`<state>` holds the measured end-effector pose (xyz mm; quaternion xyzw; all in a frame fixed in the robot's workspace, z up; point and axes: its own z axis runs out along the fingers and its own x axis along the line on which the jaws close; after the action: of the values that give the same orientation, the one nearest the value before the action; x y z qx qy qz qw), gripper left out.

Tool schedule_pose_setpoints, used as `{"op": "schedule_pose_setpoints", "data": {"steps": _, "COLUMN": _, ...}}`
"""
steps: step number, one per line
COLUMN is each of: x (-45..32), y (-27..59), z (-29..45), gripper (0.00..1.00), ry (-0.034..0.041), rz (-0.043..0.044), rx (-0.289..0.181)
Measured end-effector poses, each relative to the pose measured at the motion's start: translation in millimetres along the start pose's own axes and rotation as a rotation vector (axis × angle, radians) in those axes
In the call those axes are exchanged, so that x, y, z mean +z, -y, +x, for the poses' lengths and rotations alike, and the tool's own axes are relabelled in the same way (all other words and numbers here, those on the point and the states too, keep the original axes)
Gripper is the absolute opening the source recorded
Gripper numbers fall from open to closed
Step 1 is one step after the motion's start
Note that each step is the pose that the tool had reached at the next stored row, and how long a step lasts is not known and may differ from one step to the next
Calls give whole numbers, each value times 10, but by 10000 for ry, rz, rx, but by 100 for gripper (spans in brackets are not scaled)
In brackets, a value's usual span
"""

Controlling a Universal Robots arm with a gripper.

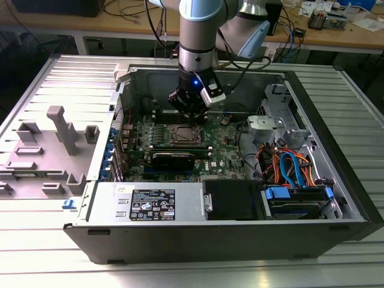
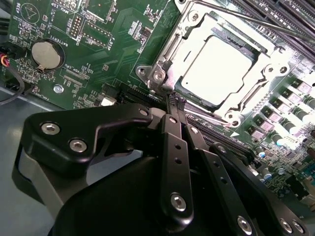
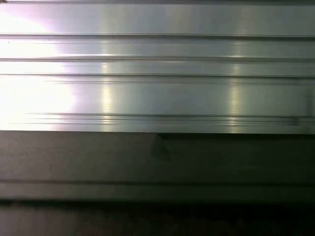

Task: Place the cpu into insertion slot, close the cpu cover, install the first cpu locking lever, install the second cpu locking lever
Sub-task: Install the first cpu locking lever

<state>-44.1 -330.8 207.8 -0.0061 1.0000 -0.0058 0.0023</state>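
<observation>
- Your gripper (image 2: 175, 101) has its 2 fingers drawn together until the tips all but meet. I cannot tell whether anything thin is pinched between them.
- The cpu (image 2: 216, 69) sits flat in the insertion slot (image 1: 183, 135), silver top up. The cpu cover (image 2: 170, 59) looks to be lying down around it, so I judge the first 2 steps done.
- The key relation: the fingertips stand at 1 corner of the socket, just beside the cover's rim. The cpu lies straight ahead of them, near but not touched.
- A thin metal rod (image 2: 246, 17), probably 1 locking lever, runs along the side of the socket away from the fingers.
- In the exterior view the gripper (image 1: 191, 113) hangs inside the open computer case (image 1: 324, 120), close over the slot on the green circuit board (image 2: 113, 59).
</observation>
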Motion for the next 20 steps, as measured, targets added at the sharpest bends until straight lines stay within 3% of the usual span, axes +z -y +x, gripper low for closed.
{"op": "schedule_pose_setpoints", "data": {"steps": 9, "x": -5, "y": 0, "z": 0, "gripper": 11, "ry": 5, "rz": 15, "rx": 0}}
{"op": "schedule_pose_setpoints", "data": {"steps": 20, "x": 27, "y": 0, "z": 0, "gripper": 11, "ry": 8, "rz": 149, "rx": 0}}
